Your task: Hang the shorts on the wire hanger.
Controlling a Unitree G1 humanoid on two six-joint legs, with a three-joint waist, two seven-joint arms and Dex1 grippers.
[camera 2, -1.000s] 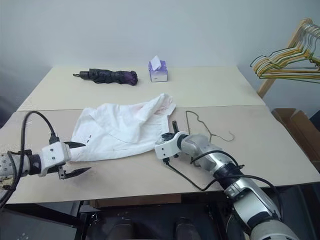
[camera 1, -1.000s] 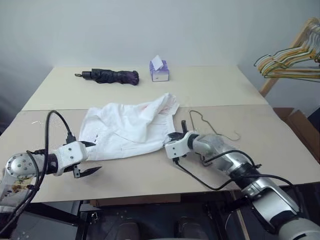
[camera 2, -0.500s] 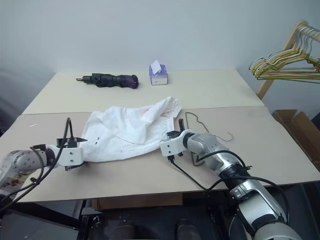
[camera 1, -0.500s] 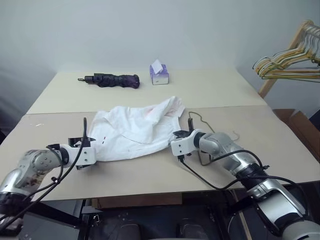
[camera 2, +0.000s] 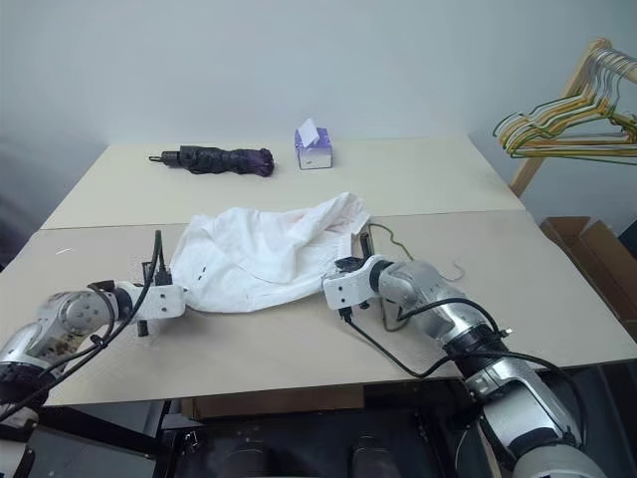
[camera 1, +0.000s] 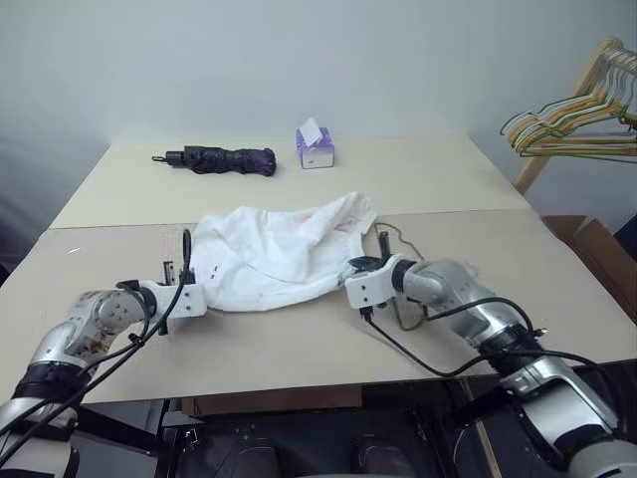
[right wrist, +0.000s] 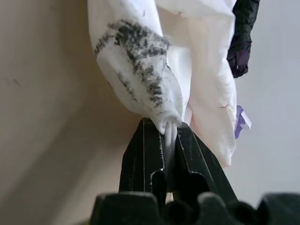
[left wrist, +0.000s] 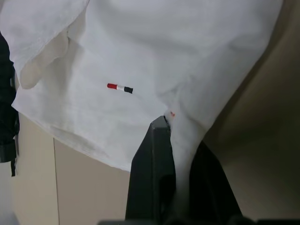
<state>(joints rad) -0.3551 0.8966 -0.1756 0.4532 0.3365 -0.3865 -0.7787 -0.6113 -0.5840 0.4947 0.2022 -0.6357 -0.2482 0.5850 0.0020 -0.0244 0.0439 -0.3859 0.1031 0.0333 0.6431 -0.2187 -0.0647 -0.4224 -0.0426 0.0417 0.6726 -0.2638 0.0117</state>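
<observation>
The white shorts (camera 1: 279, 254) lie crumpled on the middle of the table (camera 1: 299, 349). My left gripper (camera 1: 193, 287) is at their left hem and shut on a fold of the cloth, its fingers (left wrist: 154, 154) pinching it beside a small red-white-black tag (left wrist: 120, 87). My right gripper (camera 1: 351, 271) is shut on the shorts' right edge, a pinched bunch of fabric between its fingers (right wrist: 145, 145). The thin wire hanger (camera 1: 401, 237) lies flat on the table just behind my right gripper, partly hidden by that arm.
A folded dark umbrella (camera 1: 214, 159) and a small white-and-purple tissue box (camera 1: 316, 147) sit at the table's far side. A bunch of coloured hangers (camera 1: 572, 115) on a wooden rail stands at the right, with a cardboard box (camera 1: 597, 249) below it.
My left gripper has moved forward from beside the shorts to their left hem and shut on the cloth. The right gripper keeps its hold on the right edge.
</observation>
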